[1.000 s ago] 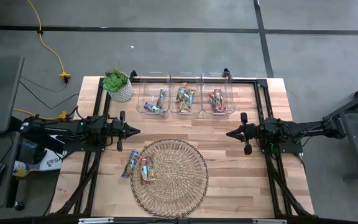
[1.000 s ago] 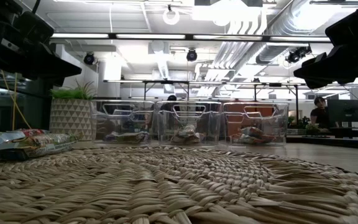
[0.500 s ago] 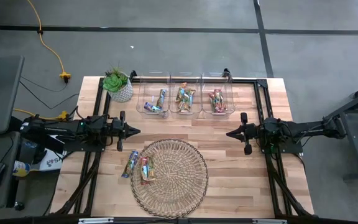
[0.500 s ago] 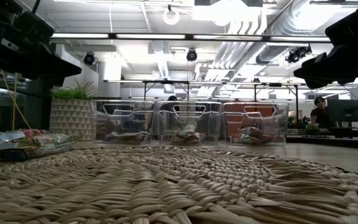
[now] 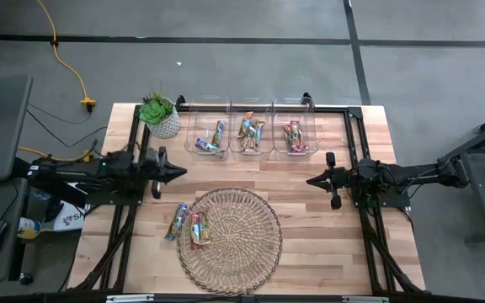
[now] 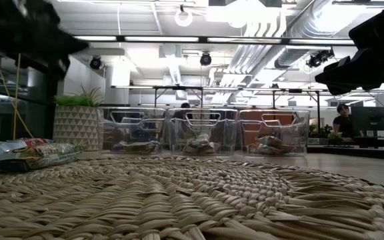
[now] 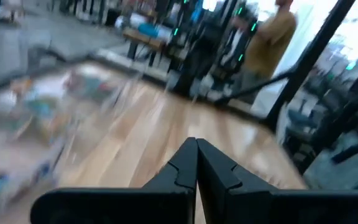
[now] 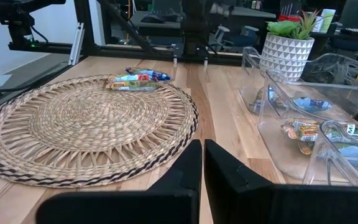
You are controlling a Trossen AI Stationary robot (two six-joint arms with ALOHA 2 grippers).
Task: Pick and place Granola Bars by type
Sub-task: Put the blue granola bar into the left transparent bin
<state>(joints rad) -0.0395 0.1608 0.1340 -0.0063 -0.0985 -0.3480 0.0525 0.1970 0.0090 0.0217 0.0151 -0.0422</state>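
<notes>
On the left edge of the round woven wicker mat (image 5: pixel 230 240) lie two unsorted Granola Bars (image 5: pixel 186 225) in shiny wrappers, awaiting sorting into three clear plastic bins (image 5: pixel 252 133); left gripper (image 5: pixel 181 172) and right gripper (image 5: pixel 311 179) hover empty, fingers together.

Bare table (image 5: pixel 310 227) between arms; bins (image 5: pixel 251 135), plant (image 5: pixel 160 114) line far edge

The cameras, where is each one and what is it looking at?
High view: above the table, looking down; both arms, mat.
Low view: at mat level, facing the bins; arms overhead.
Left wrist view: blurred, shut left gripper over tabletop.
Right wrist view: shut right gripper, mat, plant.
High and right wrist views share the bars at the mat's edge.
</notes>
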